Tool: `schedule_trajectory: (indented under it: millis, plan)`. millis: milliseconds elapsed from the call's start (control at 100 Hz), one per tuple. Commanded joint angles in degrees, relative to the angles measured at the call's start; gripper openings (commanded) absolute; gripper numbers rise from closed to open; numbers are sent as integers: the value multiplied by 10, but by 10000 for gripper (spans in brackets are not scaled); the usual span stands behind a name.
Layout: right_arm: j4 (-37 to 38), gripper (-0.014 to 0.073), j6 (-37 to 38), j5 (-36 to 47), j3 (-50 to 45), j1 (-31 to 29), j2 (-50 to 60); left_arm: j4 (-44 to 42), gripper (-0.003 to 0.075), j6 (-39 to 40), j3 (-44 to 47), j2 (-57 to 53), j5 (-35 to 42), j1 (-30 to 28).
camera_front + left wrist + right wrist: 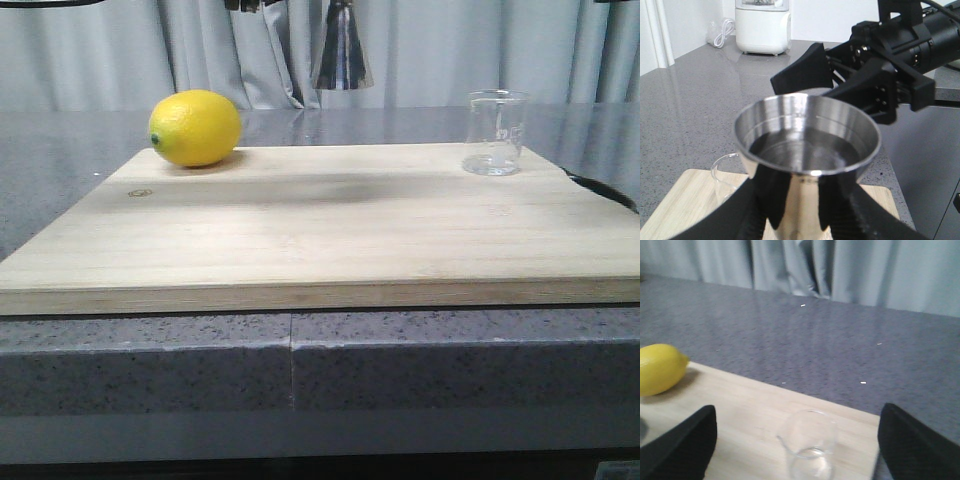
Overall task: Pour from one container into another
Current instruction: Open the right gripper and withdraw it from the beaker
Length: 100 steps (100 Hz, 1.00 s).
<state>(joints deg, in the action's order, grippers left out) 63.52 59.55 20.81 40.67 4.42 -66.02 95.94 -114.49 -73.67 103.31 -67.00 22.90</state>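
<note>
The steel jigger [341, 55] hangs high above the back middle of the wooden board, and only its lower cone shows in the front view. My left gripper [807, 212] is shut on its waist, holding the jigger [807, 150] upright with clear liquid in its upper cup. The clear glass beaker [494, 133] stands upright and looks empty at the board's back right corner. My right gripper [800, 445] hovers open above the beaker [807, 445], one black finger far out on each side, touching nothing. In the left wrist view the right gripper [835, 82] shows open behind the jigger.
A yellow lemon [196, 128] lies at the back left of the wooden board [320, 240]. The board rests on a grey speckled counter [60, 150] with curtains behind. A white appliance [762, 27] stands far off on the counter.
</note>
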Motion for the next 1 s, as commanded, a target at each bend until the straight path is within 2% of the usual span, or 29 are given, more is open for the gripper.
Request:
schedule_trajectory:
  millis: [0,100,170,220,370,630,770,990]
  plan:
    - [-144,587,-134,-61,2,8,29,47,237,4,-13,-30,-57,5]
    - [-310,587,-330,-160,0,31,47,47,237,4,-13,-30,-57,5]
    - [-390,587,-417,-208,-2,43,58,47,237,4,-13,-30,-57,5]
    - [-427,587,-449,-227,-4,46,66,47,237,4,-13,-30,-57,5]
    - [-468,587,-464,-228,-31,46,104,47,237,4,-13,-30,-57,5]
    - [-501,587,-466,-166,-95,45,156,47,237,4,-13,-30,-57,5]
    - [-485,587,-466,-131,-129,45,178,47,237,4,-13,-30,-57,5]
    - [-485,587,-466,-141,-131,45,186,47,237,4,-13,-30,-57,5]
